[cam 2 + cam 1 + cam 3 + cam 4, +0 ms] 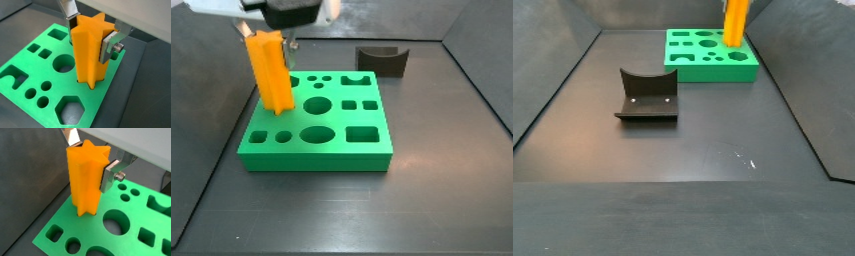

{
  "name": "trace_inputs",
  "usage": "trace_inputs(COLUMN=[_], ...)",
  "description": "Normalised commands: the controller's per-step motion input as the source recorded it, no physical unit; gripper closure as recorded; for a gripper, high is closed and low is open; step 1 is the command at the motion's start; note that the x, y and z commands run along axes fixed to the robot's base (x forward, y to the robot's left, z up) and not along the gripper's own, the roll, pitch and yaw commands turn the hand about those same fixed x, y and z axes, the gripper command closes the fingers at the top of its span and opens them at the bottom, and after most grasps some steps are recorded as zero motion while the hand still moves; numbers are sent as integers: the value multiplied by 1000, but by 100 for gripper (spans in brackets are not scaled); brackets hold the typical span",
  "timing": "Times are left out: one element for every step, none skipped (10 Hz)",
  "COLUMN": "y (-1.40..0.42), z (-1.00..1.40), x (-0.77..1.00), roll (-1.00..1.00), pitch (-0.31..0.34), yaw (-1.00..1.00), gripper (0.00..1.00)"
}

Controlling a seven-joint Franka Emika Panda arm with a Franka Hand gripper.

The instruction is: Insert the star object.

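The star (85, 178) stands upright in the gripper (90, 158), whose silver fingers (111, 44) are clamped on its upper part from opposite sides. In both wrist views its lower end meets the top face of the green block (27, 67) near one edge, and in a side view the orange prism (269, 70) rises from the block's (372, 150) left side, close to the row of holes there. Whether the tip has entered its hole or only rests on the surface cannot be told; the star's own body hides the opening beneath it.

The step in hand looks to be the insertion itself: the piece is carried, aligned roughly vertical, and brought to the block. Most of its length is above the surface, so the seating seems barely begun, if at all.

The next move calls for a straight push downward with the ridges matched to the star-shaped opening; a slight twist about the vertical axis may be needed if the points bind. The dark grey block (647, 96) lies well apart and plays no part.
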Motion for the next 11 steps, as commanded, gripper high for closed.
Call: trace_inputs(y=[0,-60,-20,-14,-11,-23,-37,-103,-117,-49,0], z=[-63,-34,-314,-514,-569,-546,-529,-526,-486,-260,0], x=[0,69,9,229,151,120,46,0,-74,-31,0], roll=[0,0,56,56,56,73,100,139,127,0,0], pitch=[0,13,-33,0,-7,-29,-43,-106,-104,-99,0], yaw=[0,0,0,-6,-9,-9,-6,0,0,0,0], gripper=[100,100,100,100,100,100,100,100,100,100,100])
